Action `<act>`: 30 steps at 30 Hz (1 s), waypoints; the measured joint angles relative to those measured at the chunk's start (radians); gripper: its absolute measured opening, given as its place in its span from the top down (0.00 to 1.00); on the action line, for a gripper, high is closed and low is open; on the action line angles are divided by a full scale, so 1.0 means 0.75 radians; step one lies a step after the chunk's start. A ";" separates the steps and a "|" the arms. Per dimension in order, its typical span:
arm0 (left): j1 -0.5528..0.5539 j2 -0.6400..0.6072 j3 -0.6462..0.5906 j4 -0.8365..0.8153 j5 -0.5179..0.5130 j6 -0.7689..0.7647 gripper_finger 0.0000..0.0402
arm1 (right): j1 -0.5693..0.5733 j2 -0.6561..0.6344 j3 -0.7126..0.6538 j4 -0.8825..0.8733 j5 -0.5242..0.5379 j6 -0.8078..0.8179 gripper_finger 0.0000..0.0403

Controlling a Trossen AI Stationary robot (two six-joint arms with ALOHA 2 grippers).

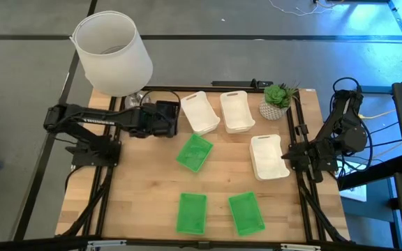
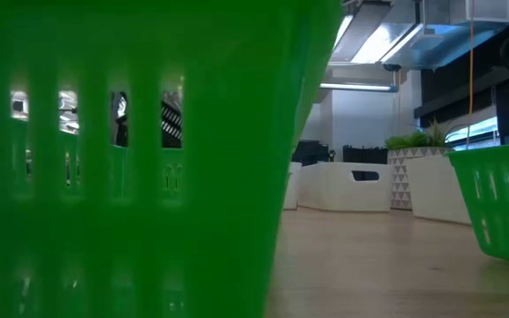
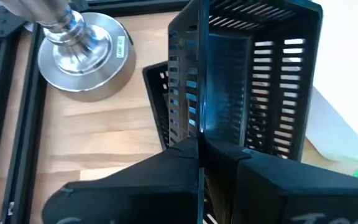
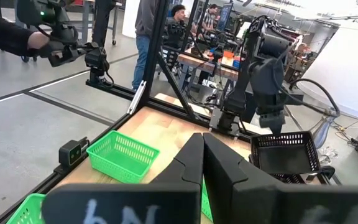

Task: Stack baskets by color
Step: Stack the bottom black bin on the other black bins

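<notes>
High view: left gripper (image 1: 167, 118), upper left of centre, clamped on a black basket (image 1: 163, 120); right gripper (image 1: 289, 154) together, empty, at the table's (image 1: 145, 195) right edge. White baskets (image 1: 237, 110) top centre, green baskets (image 1: 194, 152) below, roomy between

Left wrist view: fingers pinch the thin, light, stiff slatted wall above a second black basket (image 3: 157, 99)

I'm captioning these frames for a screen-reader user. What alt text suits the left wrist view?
The left gripper, shut, holds a black basket by its wall, tilted above a second black basket on the wooden table. A round metal lamp base stands beside them.
</notes>
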 joint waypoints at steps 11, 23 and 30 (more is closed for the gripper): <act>0.075 0.012 0.000 0.028 0.118 -0.008 1.00 | 0.000 0.000 0.000 0.001 0.002 0.000 0.98; 0.100 0.012 0.000 0.036 0.218 0.035 0.91 | 0.000 0.000 0.000 0.001 0.001 -0.004 0.98; 0.117 0.012 0.000 0.038 0.300 0.035 0.81 | 0.000 0.000 0.000 0.001 0.001 -0.004 0.98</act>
